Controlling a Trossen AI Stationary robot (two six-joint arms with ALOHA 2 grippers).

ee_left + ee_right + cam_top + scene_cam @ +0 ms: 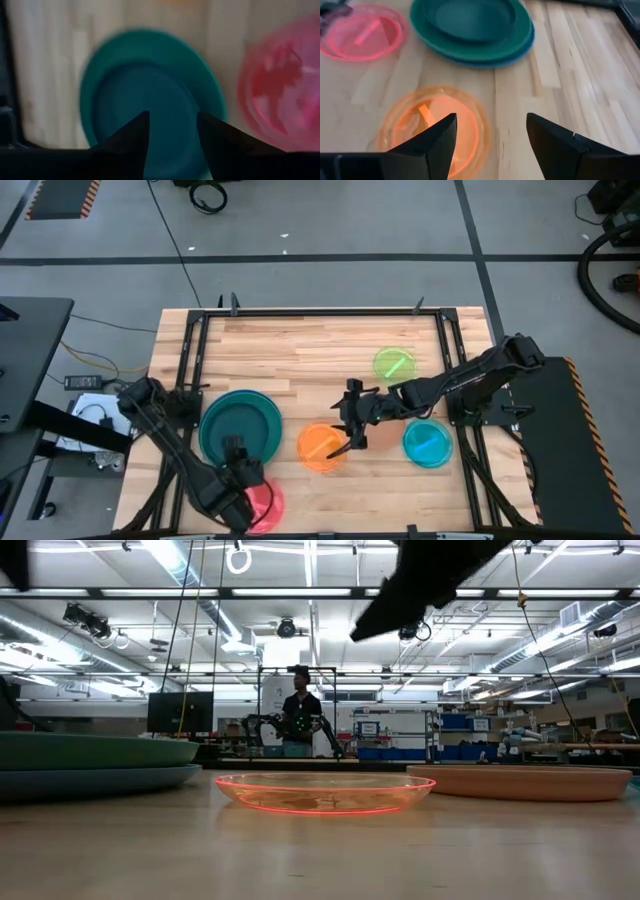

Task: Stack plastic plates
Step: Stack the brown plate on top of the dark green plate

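Observation:
A dark teal plate lies in a larger teal plate on a blue one, forming a stack (240, 427) (470, 22) at the table's left. The pink plate (268, 505) (282, 90) lies near the front edge. The orange plate (320, 448) (437, 125) is at the centre, the green (394, 365) farther back and the cyan (428, 443) to the right. I make out a separate tan-brown plate between the orange and cyan ones. My left gripper (238, 450) (172, 117) hovers open over the stack's near rim. My right gripper (350, 438) (490, 117) hangs open above the orange plate's right side.
A black metal frame (190, 350) runs along the table's left, far and right sides. Bare wood lies between the stack and the green plate. In the low view, a person (300, 720) stands far behind the table.

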